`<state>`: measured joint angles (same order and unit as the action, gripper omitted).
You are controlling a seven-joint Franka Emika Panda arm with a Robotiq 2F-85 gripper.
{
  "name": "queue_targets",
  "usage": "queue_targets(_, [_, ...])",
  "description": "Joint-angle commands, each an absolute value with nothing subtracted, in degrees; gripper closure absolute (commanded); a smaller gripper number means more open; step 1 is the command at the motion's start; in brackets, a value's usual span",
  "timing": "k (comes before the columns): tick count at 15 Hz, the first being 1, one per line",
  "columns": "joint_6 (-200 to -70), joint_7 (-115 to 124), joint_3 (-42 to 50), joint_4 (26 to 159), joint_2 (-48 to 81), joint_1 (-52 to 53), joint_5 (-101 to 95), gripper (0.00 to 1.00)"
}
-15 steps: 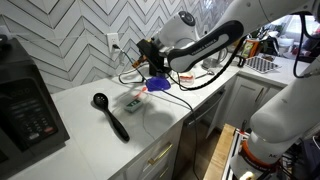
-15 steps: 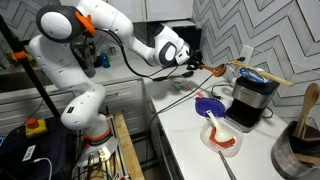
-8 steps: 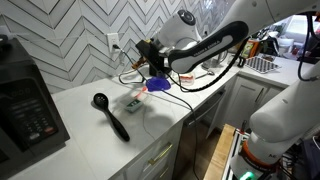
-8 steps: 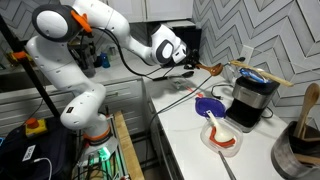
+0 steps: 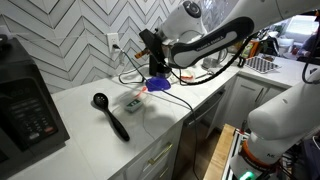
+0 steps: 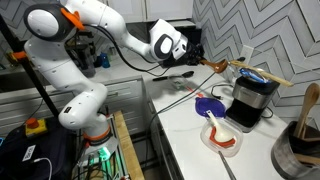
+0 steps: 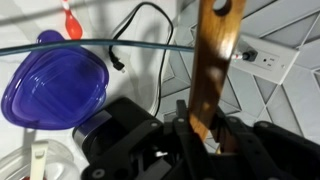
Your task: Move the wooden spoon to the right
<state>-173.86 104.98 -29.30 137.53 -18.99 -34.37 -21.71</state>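
The fingers (image 7: 181, 134) of the gripper (image 7: 205, 136) are pinched narrow on the wooden spoon (image 7: 213, 70), one on each side of its handle. In the wrist view the reddish-brown handle runs from the grip toward 12 o'clock and out past the top edge, so the head cannot be seen there. In an exterior view the spoon (image 6: 214, 66) sticks out sideways from the gripper, held in the air above the counter and touching nothing else.

To carry it well, the arm probably needs to travel level toward its right, high enough to pass over the blue bowl (image 7: 52, 88) at 9 o'clock and the black cable (image 7: 117, 60) at 10 o'clock. It should then lower until the spoon lies flat before the grip loosens. The thin handle could pivot in the pinch if swung quickly.

The white counter (image 5: 85, 137) also holds a black spoon (image 5: 110, 116) and a small white-and-green object (image 5: 132, 103). Behind it is a herringbone tile wall (image 5: 70, 40) with an outlet (image 7: 264, 58) at 2 o'clock. A black appliance (image 5: 25, 105) stands at the counter's end.
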Motion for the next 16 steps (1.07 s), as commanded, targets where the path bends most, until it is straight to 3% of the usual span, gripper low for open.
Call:
queue_targets(1, [-167.59, 108.33, -30.4, 140.43, -24.56, -38.81, -22.7, 0.94])
queue_targets(5, [-162.15, 105.16, -27.39, 141.41, -25.25, -39.93, -21.68, 0.94])
queue_targets(10, [-157.92, 89.49, -13.7, 141.17, -20.36, -31.81, -21.02, 0.94])
queue_targets(16, [-150.99, 85.92, -5.9, 140.5, -20.63, -30.71, -23.19, 0.94])
